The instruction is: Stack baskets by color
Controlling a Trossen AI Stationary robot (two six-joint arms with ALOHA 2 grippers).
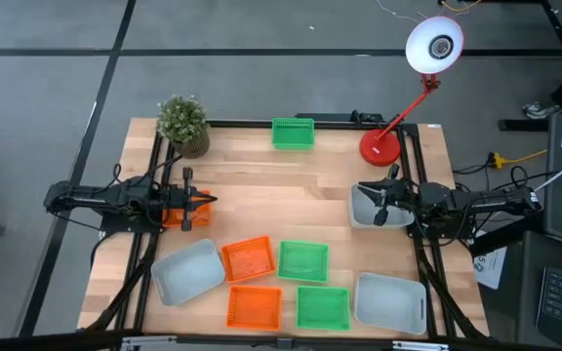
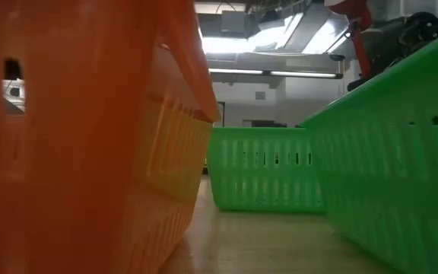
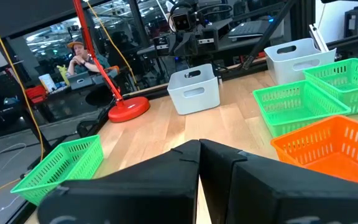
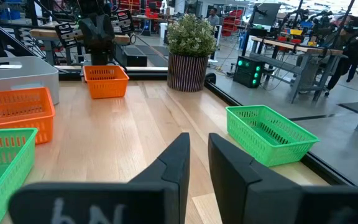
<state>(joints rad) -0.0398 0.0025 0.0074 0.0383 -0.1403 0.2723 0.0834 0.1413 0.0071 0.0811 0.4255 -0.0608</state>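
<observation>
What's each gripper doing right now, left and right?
Left gripper: shut, at the orange basket by the table's left edge; a grip cannot be told.
Right gripper: over the grey basket; fingers slightly apart, hold unclear.

Green baskets (image 1: 303,261), orange baskets (image 1: 250,258), pale grey baskets (image 1: 189,271), red lamp (image 1: 381,146), light wood table (image 1: 261,205)

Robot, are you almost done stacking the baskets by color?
Not yet, this is only the start. Done: nothing, since from above no basket sits inside another. In hand: the left gripper is at an orange basket, and the right gripper is over a grey basket. Left: every green, orange and grey pile, including the lone green basket by the table's far edge.
</observation>
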